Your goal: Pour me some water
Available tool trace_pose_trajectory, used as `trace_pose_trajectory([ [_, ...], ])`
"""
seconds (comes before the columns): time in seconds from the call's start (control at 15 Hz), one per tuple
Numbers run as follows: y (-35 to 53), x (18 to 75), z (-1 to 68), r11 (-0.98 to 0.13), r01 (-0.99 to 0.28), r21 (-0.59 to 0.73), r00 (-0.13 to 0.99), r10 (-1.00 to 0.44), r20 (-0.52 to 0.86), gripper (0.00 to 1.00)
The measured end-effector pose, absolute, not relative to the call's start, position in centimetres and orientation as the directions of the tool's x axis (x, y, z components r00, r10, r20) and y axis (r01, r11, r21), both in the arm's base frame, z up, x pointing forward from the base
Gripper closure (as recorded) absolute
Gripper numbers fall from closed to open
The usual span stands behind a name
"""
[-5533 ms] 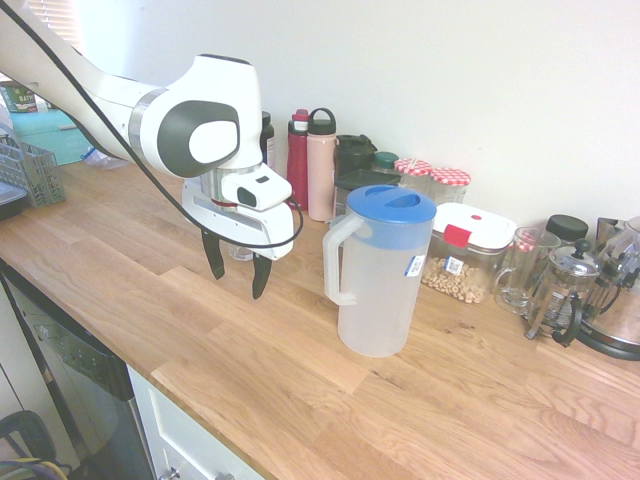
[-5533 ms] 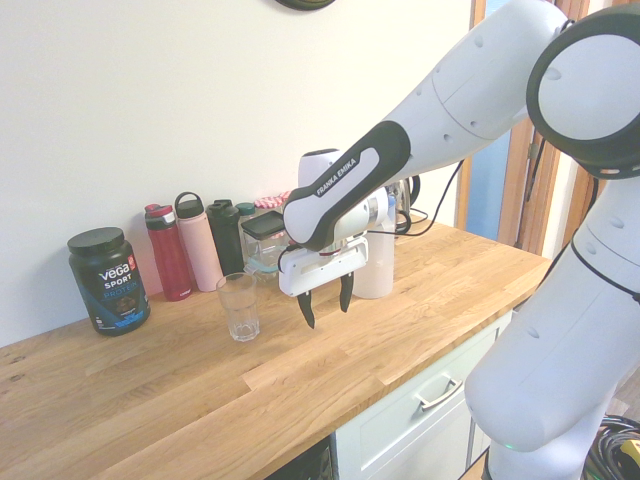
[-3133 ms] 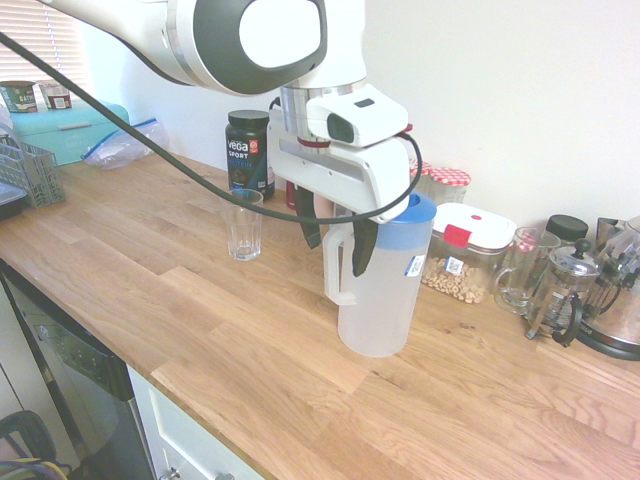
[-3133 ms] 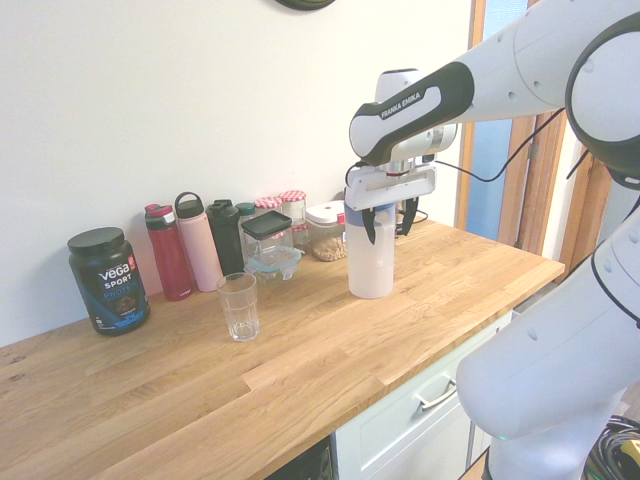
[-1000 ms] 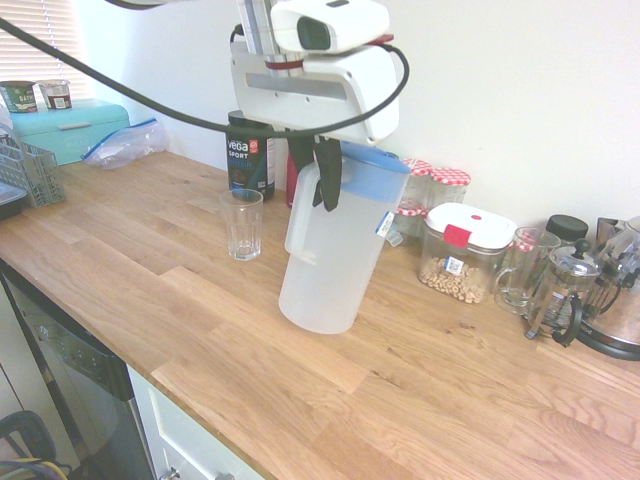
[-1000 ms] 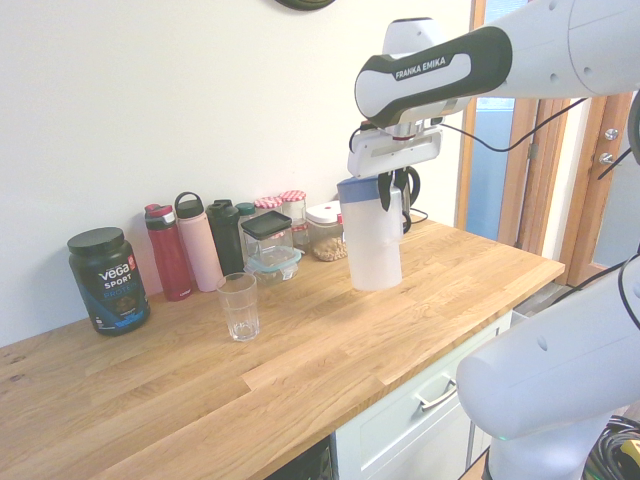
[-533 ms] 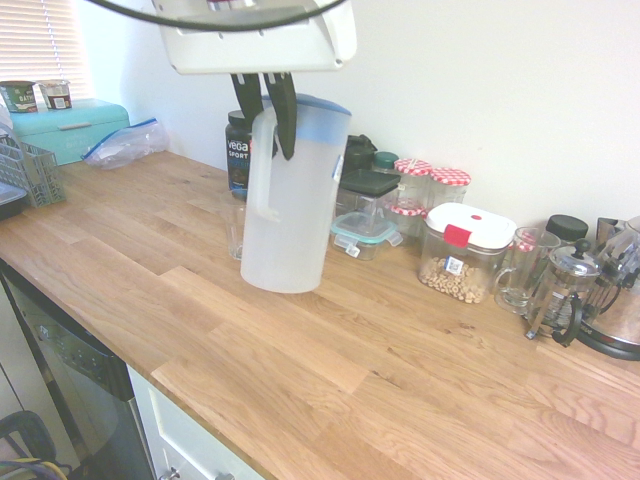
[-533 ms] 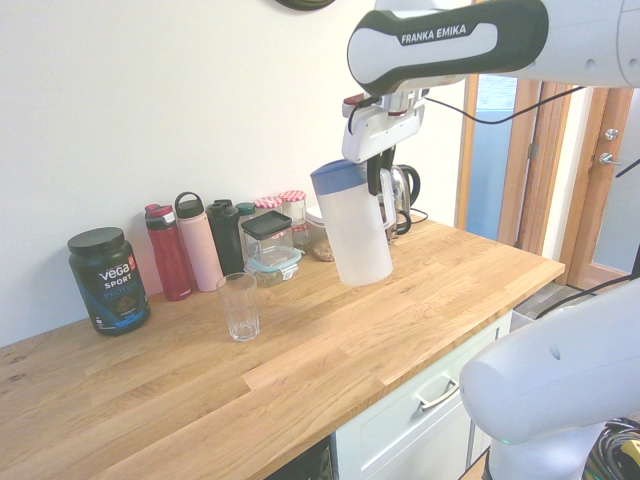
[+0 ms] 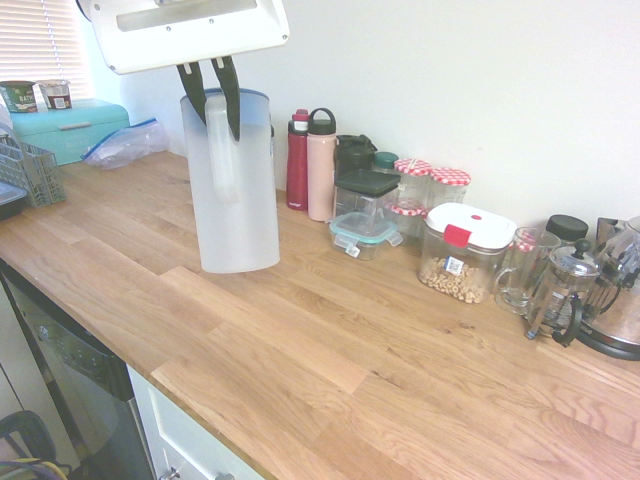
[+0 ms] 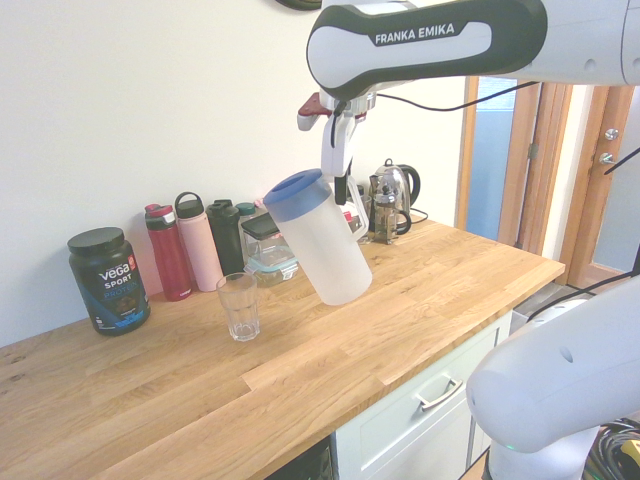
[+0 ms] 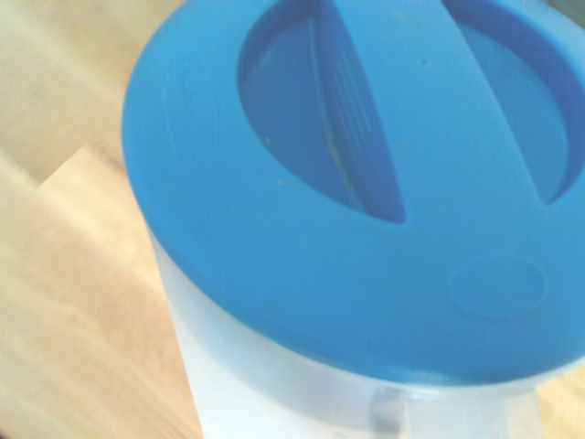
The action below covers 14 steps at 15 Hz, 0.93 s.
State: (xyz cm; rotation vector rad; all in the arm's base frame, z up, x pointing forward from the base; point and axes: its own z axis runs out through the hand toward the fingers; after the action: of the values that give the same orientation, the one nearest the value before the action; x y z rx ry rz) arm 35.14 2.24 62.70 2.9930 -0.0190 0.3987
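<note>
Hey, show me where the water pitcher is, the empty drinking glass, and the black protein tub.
pitcher point(image 10: 325, 250): second exterior view, on its frosted body below the blue lid.
drinking glass point(image 10: 239, 307): second exterior view, on its clear side wall.
protein tub point(image 10: 108, 285): second exterior view, on its printed label.

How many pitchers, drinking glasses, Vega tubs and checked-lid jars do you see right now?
pitcher: 1
drinking glass: 1
Vega tub: 1
checked-lid jars: 2
Total: 5
</note>
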Motion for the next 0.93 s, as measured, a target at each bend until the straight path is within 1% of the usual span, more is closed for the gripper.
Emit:
trace_pose_trajectory([
  [0.27, 6.5, 37.2, 61.0, -0.953, 0.179, 0.244, 0.956, 0.227, 0.183, 1.0],
  [0.47, 8.2, 39.2, 59.3, -0.882, 0.285, 0.376, 0.935, 0.342, 0.094, 1.0],
  [0.67, 8.2, 41.5, 58.5, -0.839, 0.31, 0.447, 0.929, 0.367, 0.045, 1.0],
  [0.93, 8.1, 44.7, 57.5, -0.824, 0.302, 0.48, 0.935, 0.353, 0.017, 1.0],
])
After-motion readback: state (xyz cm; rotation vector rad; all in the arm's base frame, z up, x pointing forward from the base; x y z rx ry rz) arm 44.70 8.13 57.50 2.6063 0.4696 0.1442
